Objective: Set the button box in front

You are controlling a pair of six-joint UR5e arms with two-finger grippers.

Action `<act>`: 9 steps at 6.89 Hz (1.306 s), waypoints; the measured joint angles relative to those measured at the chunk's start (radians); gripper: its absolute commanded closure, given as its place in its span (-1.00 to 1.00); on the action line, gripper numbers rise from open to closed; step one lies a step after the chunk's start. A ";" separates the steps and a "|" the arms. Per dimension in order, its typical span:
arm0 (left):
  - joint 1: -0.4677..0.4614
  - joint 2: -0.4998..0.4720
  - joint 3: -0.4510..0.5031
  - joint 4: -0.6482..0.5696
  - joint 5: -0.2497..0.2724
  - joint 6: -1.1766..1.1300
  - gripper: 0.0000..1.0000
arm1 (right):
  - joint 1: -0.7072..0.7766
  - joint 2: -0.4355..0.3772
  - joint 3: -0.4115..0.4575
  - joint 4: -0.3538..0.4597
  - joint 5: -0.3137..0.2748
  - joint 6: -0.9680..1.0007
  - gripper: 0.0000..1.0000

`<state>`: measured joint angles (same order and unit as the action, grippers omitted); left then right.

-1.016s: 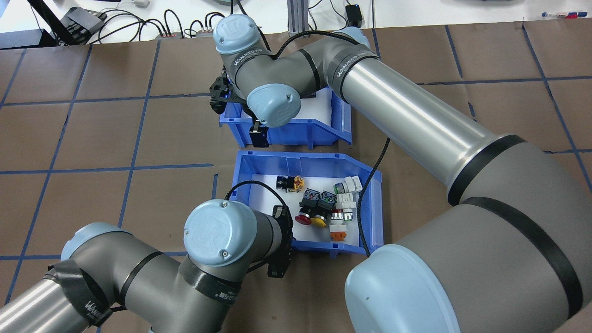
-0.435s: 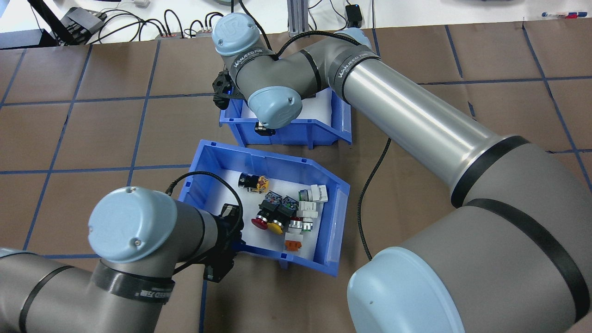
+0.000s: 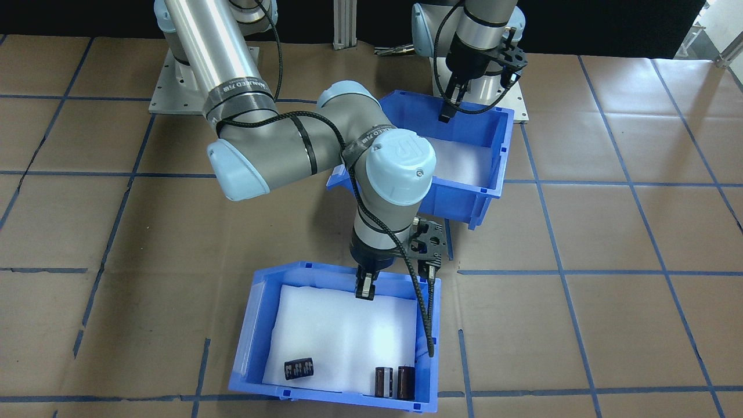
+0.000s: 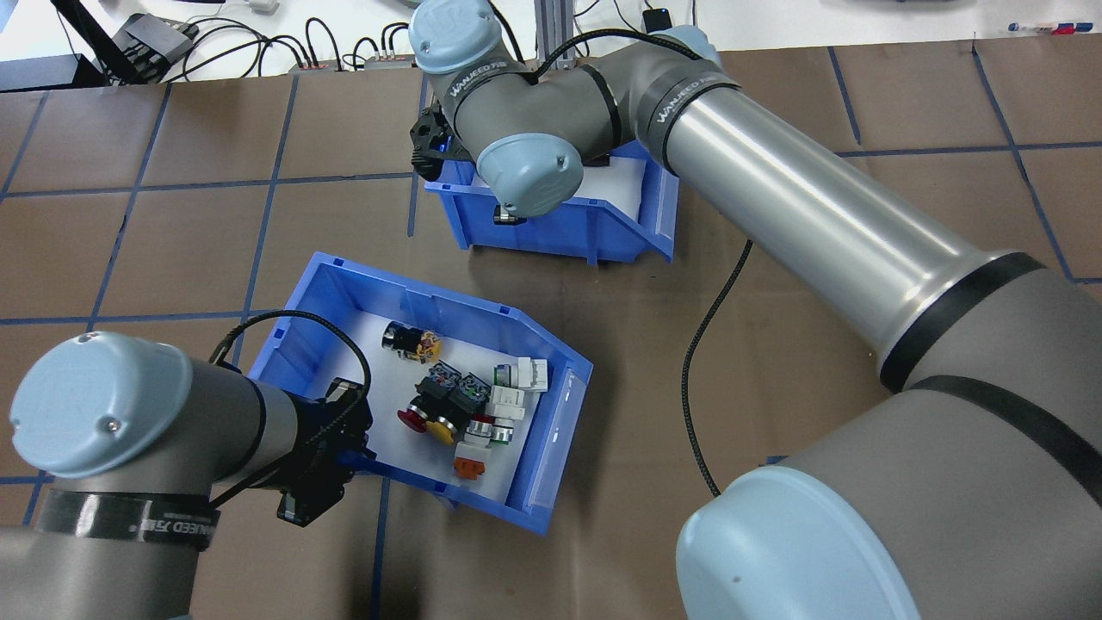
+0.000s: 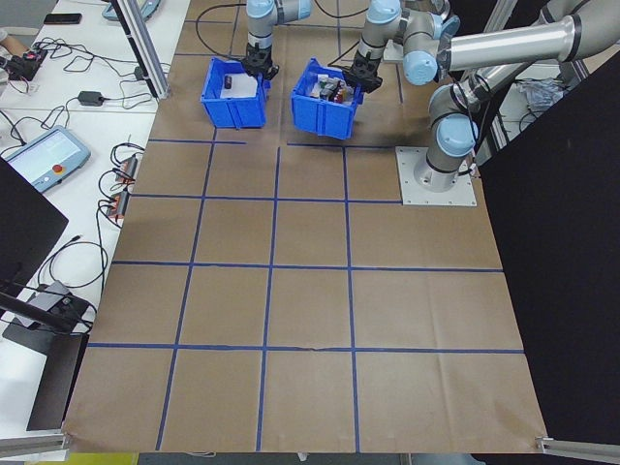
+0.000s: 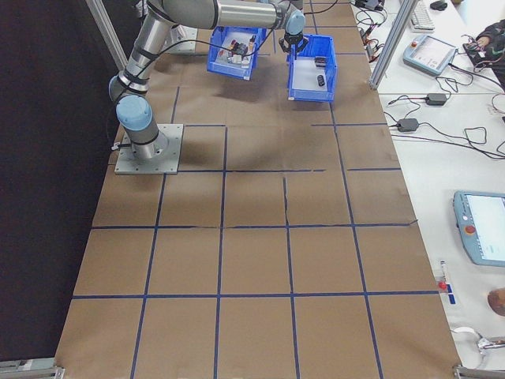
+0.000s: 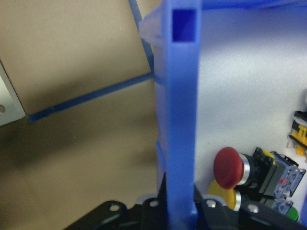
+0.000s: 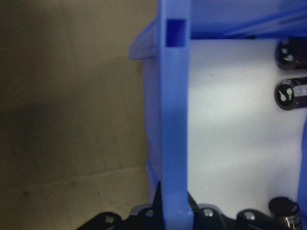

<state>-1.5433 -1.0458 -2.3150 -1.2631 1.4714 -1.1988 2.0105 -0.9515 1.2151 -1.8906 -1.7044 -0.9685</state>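
Note:
The button box (image 4: 301,310) is a blue bin with a white liner holding red, yellow and orange push buttons (image 4: 439,418). It sits turned at an angle at the left centre of the overhead view. My left gripper (image 4: 351,430) is shut on its near wall, which the left wrist view shows as a blue wall (image 7: 182,120) between the fingers. In the front-facing view my left gripper (image 3: 446,113) pinches that box's rim (image 3: 499,151), and the buttons are hidden. My right gripper (image 3: 364,288) is shut on the wall of a second blue bin (image 3: 255,325) holding black cylinders (image 3: 299,368).
The second bin (image 4: 560,232) stands farther from the robot than the button box. A black cable (image 4: 710,344) hangs off my right arm to the right of the button box. Cables and boxes (image 4: 155,39) lie on the white bench beyond the table. Brown paper with blue tape lines covers the table.
My left arm has carried the button box to the left and turned it. My right arm has shifted the cylinder bin a little right and away from the robot.

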 measured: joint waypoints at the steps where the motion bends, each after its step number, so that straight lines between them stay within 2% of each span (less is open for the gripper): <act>1: 0.085 0.013 0.007 -0.019 -0.001 0.099 1.00 | -0.047 -0.034 0.006 0.035 0.000 -0.032 1.00; 3: 0.226 -0.023 0.042 -0.023 -0.004 0.241 1.00 | -0.165 -0.091 0.031 0.076 -0.002 -0.147 1.00; 5: 0.271 -0.166 0.142 0.003 -0.013 0.270 1.00 | -0.300 -0.199 0.145 0.077 -0.001 -0.340 1.00; 7: 0.244 -0.364 0.312 0.021 -0.018 0.237 1.00 | -0.439 -0.353 0.314 0.054 0.010 -0.541 1.00; 9: 0.116 -0.534 0.471 0.047 -0.016 0.085 1.00 | -0.548 -0.493 0.443 0.040 0.014 -0.722 1.00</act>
<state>-1.4275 -1.5801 -1.8437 -1.2157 1.4552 -1.1137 1.4627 -1.4447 1.6577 -1.8503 -1.6904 -1.6905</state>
